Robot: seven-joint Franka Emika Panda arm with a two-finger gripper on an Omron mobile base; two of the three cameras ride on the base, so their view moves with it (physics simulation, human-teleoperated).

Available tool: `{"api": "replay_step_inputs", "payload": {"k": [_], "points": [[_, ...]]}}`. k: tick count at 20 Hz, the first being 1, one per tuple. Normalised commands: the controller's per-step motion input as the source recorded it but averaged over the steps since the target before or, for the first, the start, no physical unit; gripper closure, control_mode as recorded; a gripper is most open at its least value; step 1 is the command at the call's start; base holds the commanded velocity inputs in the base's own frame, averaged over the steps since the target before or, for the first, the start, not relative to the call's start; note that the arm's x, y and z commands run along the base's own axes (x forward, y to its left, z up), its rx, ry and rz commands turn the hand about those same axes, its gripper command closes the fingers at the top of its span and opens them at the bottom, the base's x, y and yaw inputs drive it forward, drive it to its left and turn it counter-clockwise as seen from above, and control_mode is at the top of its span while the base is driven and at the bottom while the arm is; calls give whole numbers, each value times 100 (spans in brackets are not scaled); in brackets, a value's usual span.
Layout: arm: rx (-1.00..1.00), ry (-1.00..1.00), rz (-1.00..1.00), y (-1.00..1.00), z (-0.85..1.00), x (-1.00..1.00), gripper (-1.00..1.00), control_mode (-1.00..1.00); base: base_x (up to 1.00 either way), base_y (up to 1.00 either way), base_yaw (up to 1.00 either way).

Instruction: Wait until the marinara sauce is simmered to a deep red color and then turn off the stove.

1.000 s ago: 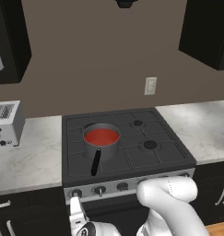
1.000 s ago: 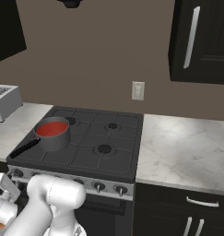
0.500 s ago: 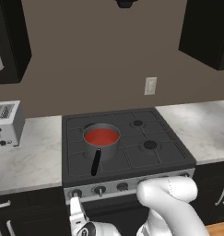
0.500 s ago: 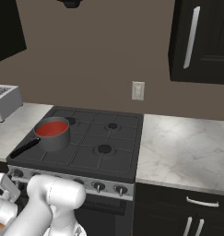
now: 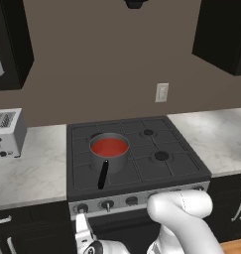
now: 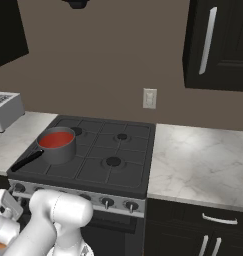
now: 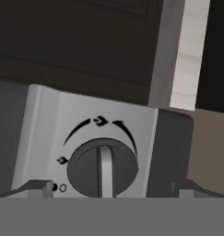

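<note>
The marinara sauce (image 5: pixel 109 147) (image 6: pixel 55 139) is a flat red disc filling the small grey saucepan (image 5: pixel 109 158) on the front-left burner of the black stove (image 5: pixel 147 171) (image 6: pixel 113 150). The pan's black handle (image 5: pixel 102 175) points toward the silver knob panel (image 5: pixel 137 200). My gripper (image 5: pixel 82 222) (image 6: pixel 6 203) is low in front of the panel's left end. In the hand view my gripper (image 7: pixel 111 189) stands open, with the leftmost dark knob (image 7: pixel 103 168) between its fingertips (image 7: pixel 37 186), which do not touch it. The knob's bar stands upright in that view.
A silver toaster (image 5: pixel 5 133) (image 6: pixel 3 107) stands on the marble counter (image 5: pixel 30 171) left of the stove. More counter (image 6: pixel 203 165) runs to the right. Dark cabinets (image 6: pixel 213 45) hang above, dark drawers (image 6: pixel 208 220) sit below. A wall outlet (image 5: pixel 161 92) is behind the stove.
</note>
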Motion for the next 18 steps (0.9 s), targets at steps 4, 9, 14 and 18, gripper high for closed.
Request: {"api": "replay_step_inputs", "payload": {"k": [4,9,14,18], "points": [[-2,0,0,0,-1,6,-100,-100,0,0,0],[-1,0,0,0,0,15,-100,-100,0,0,0],[0,0,0,0,0,20,-100,-100,0,0,0],[0,0,0,0,0,11,-100,-100,0,0,0]]}}
